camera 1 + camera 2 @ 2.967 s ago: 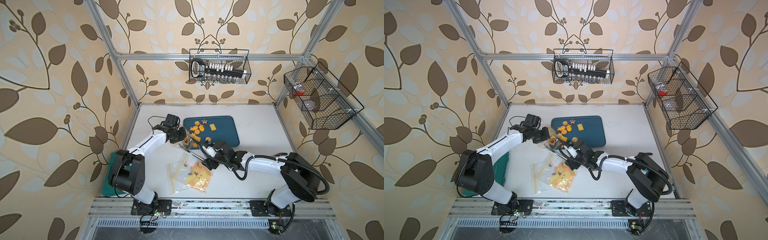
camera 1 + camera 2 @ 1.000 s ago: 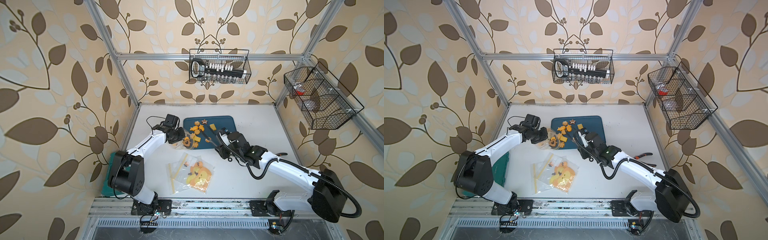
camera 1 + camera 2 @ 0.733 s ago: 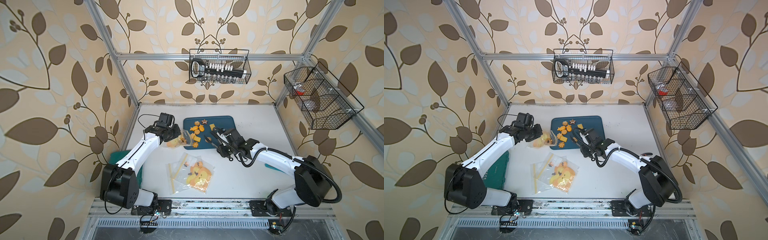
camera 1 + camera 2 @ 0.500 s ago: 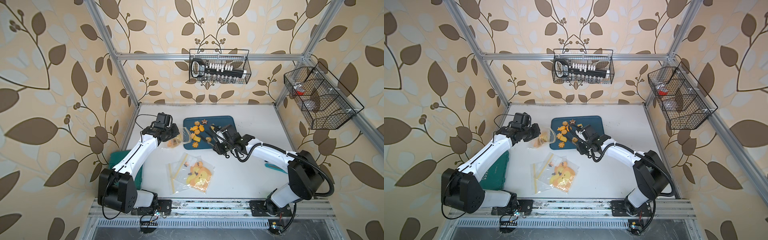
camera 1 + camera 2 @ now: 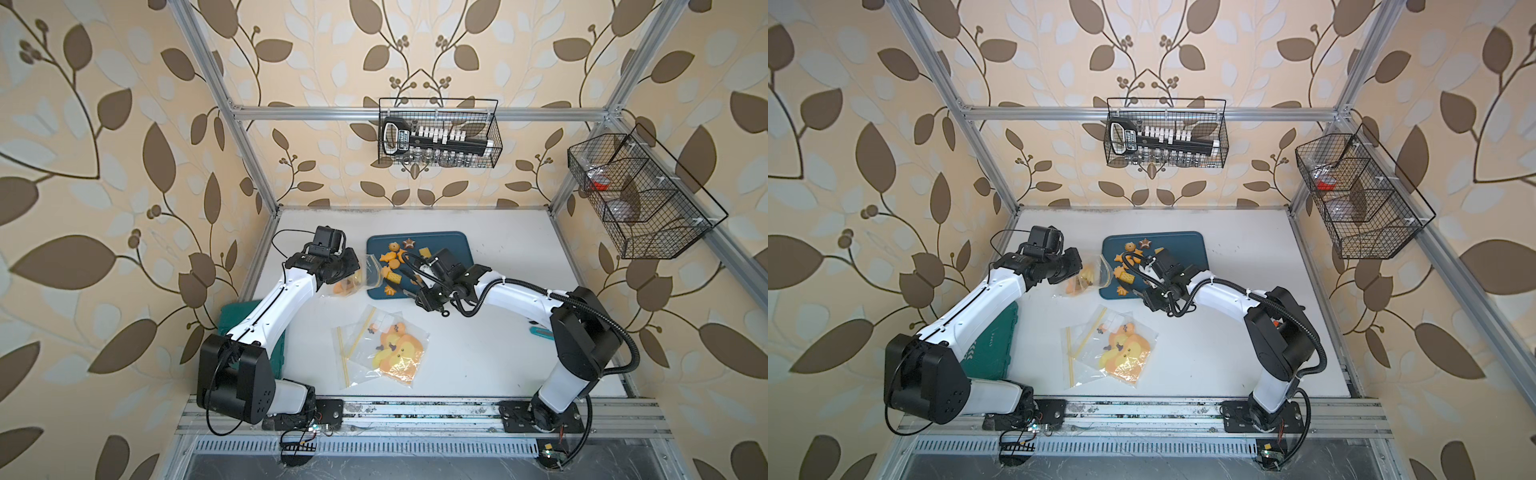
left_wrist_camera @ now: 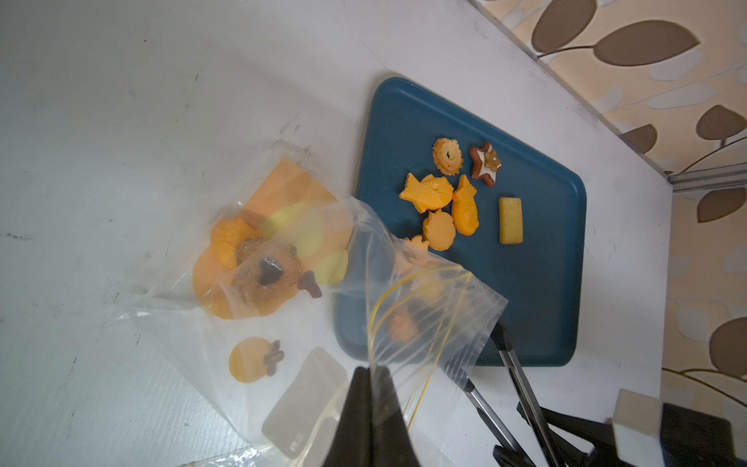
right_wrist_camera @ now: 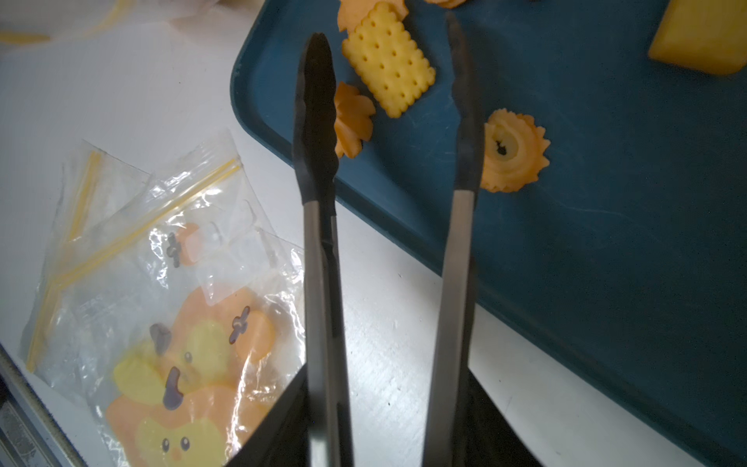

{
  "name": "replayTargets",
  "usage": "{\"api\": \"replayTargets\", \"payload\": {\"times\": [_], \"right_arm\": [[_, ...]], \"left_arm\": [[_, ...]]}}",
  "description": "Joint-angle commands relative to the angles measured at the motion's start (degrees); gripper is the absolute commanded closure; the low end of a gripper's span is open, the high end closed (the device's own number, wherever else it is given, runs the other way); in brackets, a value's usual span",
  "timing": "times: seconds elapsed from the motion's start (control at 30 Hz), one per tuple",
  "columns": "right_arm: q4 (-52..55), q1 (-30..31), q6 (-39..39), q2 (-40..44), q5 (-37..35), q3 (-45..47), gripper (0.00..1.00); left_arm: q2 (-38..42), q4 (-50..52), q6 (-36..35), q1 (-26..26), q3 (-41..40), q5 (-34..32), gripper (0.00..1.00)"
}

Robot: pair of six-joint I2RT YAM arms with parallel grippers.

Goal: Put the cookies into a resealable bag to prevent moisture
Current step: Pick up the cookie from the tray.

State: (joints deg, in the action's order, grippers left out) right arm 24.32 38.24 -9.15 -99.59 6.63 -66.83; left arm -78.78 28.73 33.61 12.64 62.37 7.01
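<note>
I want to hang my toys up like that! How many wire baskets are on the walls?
2. One wire basket hangs on the back wall. The other basket hangs on the wall to the robot's right. None seems hidden.

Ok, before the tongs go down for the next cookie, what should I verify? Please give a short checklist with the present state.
1. The left gripper is shut on the bag edge: ok.
2. Bag mouth is open, toward the tray: ok.
3. The right gripper holds the tongs: ok.
4. Tongs are open and empty: ok.
5. The square cookie lies between the tips in the right wrist view: ok.
6. Tip height above the tray: cannot tell.
</note>
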Motion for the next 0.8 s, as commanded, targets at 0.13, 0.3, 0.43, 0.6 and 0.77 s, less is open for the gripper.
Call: {"api": "replayTargets", "payload": {"times": [0.13, 0.3, 0.43, 0.6, 0.77], "right_arm": [[0.59, 0.08, 0.97, -3.15, -1.27, -3.39, 0.48], [1.46, 0.08, 0.54, -4.05, -2.81, -3.91, 0.49], [1.37, 0.00, -0.32, -3.05, -5.15, -2.82, 0.54], [0.39, -0.09, -0.87, -1.07, -6.17, -1.28, 0.57], [0.38, -0.09, 0.49, -1.73, -4.36, -1.29, 0.51]], "left_arm": [[-0.39, -1.40, -0.65, -0.67, -0.76, 1.56, 1.00], [-0.60, -1.57, -0.65, -0.69, -0.84, 1.75, 1.00], [-1.01, -1.58, -0.55, -0.69, -0.85, 1.93, 1.00], [-1.31, -1.83, -0.47, -0.69, -0.76, 2.32, 1.00], [-1.74, -1.98, -0.47, -0.67, -0.67, 2.91, 1.00]]}}
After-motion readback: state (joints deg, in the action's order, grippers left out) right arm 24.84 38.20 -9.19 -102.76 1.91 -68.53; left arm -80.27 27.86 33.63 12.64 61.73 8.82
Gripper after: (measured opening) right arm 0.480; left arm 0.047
